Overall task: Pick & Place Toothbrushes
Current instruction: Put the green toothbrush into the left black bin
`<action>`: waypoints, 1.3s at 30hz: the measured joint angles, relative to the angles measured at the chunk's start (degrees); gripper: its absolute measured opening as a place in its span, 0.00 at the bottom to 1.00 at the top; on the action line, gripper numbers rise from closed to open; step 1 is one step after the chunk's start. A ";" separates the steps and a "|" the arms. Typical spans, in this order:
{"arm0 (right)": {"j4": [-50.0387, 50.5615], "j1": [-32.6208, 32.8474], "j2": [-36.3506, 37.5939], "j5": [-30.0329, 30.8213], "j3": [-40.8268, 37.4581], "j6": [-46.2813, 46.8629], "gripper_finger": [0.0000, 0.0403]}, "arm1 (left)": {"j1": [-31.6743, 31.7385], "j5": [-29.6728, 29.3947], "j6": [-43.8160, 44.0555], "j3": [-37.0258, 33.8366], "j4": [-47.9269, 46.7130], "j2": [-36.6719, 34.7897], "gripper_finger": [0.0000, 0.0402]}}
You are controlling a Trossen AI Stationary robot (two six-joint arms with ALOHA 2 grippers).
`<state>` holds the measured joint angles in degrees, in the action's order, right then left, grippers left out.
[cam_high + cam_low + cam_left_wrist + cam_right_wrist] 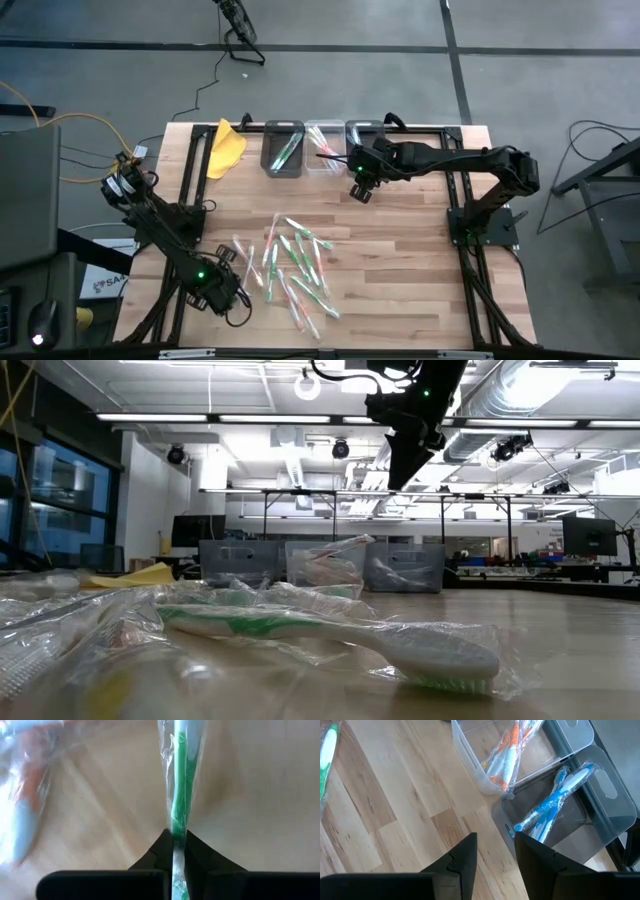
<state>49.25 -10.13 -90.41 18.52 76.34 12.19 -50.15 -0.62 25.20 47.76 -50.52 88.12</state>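
Several toothbrushes in clear wrappers [292,265], mostly green and white, lie scattered flat on the wooden table's near middle; one green one [400,650] fills the low view's foreground. My left gripper [228,292] is at the pile's near-left edge, shut on a green wrapped toothbrush [180,795]. My right gripper [361,190] hangs open above the table just in front of the bins, touching nothing; in its wrist view the open fingers [495,840] point at the bin with blue toothbrushes [550,805]. My left gripper pinches the green toothbrush with its clear wrapper [176,837] between its two fingers. The brush runs straight out ahead of the fingers, along them. Which end it has, and whether the brush is off the table, I cannot tell.
Three clear bins stand in a row at the far edge: one with green brushes [283,152], one with orange-red ones [322,150], one with blue ones [366,133]. A yellow cloth [226,150] lies left of them. Bare wood shows to the pile's right.
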 joint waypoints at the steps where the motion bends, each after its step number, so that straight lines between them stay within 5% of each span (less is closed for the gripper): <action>1: 0.00 0.00 0.00 0.00 0.00 0.00 0.31 | 0.33 -0.29 -0.54 1.58 -1.75 -0.04 0.03; 10: 0.00 0.00 0.00 -0.02 0.00 0.00 0.31 | 7.32 -3.04 -4.27 10.27 -13.36 -0.90 0.02; 16: 0.02 0.00 0.00 -0.02 0.00 -0.24 0.31 | 13.63 -14.69 -14.43 13.85 -15.02 -0.87 0.02; 22: 0.20 0.00 0.00 -0.59 0.00 -0.24 0.31 | 28.35 -23.94 -9.92 16.62 -17.46 -0.87 0.02; 32: 0.47 0.00 0.00 -0.49 0.00 0.06 0.31 | 57.57 -24.15 -13.42 17.47 -14.93 -0.90 0.01; 39: 0.40 0.00 -0.01 -0.46 0.00 0.19 0.31 | 70.61 -18.34 -19.80 23.75 -12.72 -0.90 0.02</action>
<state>49.66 -10.13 -90.42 18.06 76.34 12.38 20.46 -18.96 5.40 71.52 -63.24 87.22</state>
